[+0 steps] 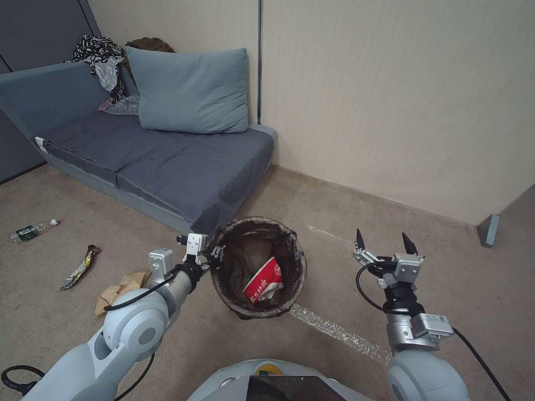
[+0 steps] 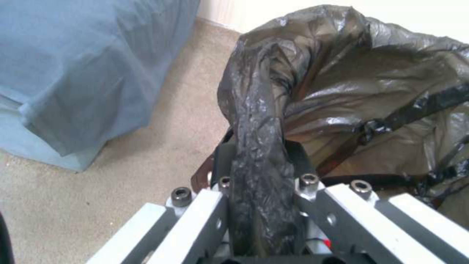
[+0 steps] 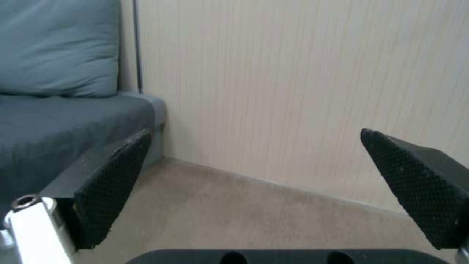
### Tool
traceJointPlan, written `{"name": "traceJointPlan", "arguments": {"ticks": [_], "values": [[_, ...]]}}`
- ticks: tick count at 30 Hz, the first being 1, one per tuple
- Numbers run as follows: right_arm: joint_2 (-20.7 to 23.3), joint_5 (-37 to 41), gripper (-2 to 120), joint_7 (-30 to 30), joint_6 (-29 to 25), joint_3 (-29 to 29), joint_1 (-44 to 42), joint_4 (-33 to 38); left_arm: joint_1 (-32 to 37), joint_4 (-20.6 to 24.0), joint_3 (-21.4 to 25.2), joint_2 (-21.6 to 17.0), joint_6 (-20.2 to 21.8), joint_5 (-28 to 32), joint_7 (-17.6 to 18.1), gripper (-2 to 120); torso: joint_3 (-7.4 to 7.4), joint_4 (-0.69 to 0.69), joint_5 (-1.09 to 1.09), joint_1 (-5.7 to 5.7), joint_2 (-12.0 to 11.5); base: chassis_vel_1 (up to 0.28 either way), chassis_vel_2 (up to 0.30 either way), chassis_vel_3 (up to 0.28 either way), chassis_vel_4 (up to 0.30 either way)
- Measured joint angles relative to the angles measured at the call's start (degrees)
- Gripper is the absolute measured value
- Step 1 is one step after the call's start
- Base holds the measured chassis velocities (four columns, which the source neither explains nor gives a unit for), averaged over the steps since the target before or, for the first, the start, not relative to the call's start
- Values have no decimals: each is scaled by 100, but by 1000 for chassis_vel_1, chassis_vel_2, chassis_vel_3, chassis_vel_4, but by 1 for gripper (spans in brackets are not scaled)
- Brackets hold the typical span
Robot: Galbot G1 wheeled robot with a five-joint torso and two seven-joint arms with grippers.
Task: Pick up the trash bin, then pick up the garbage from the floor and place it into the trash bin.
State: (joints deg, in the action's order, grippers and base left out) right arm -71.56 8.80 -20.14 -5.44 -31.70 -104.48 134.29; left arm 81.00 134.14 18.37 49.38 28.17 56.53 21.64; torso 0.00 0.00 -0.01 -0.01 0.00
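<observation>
The trash bin [image 1: 290, 252], lined with a dark bag, hangs just in front of the sofa corner. My left gripper [image 1: 214, 256] is shut on its near-left rim. In the left wrist view the folded bag rim [image 2: 259, 121] runs between the jaws of the left gripper [image 2: 259, 176]. A red-and-white crumpled cup [image 1: 263, 281] lies inside the bin. On the carpet to the left lie more garbage: a brown paper bag [image 1: 120, 288], a gold snack wrapper [image 1: 81, 266] and a small clear bottle [image 1: 33, 230]. My right gripper [image 1: 384, 240] [image 3: 259, 183] hovers open and empty to the right of the bin.
A grey-blue sofa [image 1: 167, 161] with a pillow [image 1: 192, 92] and a heap of clothes [image 1: 106, 61] fills the back left. A beige wall [image 1: 390, 100] runs behind. A shiny tape strip [image 1: 340, 334] crosses the carpet. A grey block [image 1: 489, 229] stands at the wall's right end.
</observation>
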Motion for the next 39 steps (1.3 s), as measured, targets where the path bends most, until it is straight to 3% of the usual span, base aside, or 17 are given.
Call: {"name": "traceJointPlan", "arguments": {"ticks": [39], "values": [[74, -61, 100, 22, -64, -50, 88, -11, 50, -2, 25, 51, 57, -225, 74, 5, 0, -1, 1, 0, 0, 4, 3, 4, 3]]}}
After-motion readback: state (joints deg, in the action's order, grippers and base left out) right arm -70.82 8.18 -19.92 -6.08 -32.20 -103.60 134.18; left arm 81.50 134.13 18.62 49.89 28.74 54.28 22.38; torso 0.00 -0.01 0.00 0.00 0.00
